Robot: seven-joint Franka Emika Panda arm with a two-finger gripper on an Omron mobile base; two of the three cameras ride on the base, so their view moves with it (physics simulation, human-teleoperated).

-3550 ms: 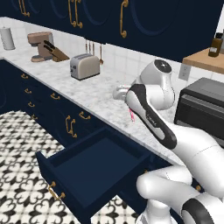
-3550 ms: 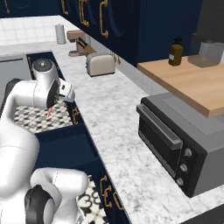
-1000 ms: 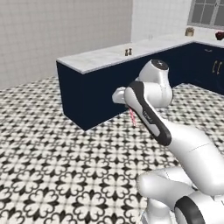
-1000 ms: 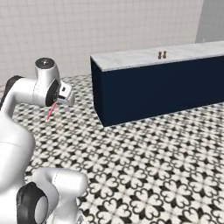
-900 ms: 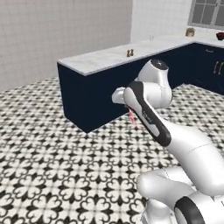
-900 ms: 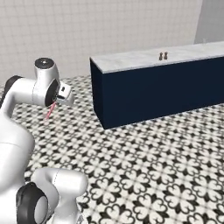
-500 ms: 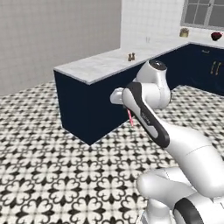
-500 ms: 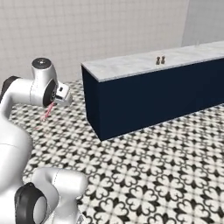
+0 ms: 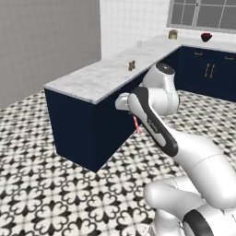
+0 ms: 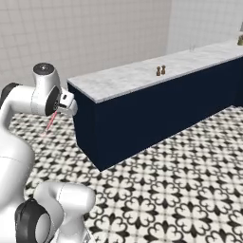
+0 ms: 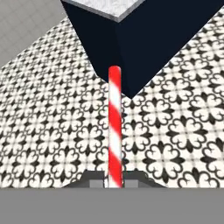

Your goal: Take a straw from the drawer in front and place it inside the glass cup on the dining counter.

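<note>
Straw [image 11: 115, 127] in our grip: one red-and-white striped stick.
We are clamping our gripper [image 11: 114, 180] on its upper end, holding it near the dining counter's [image 9: 97, 83] corner; two small dark shakers [image 10: 161, 70] are standing on that counter.

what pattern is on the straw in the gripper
Red and white stripes along the straw, clearest in the hand view.

Red-white striped straw [image 11: 115, 127] pinched in the end effector [image 11: 115, 181], above floor.
</note>
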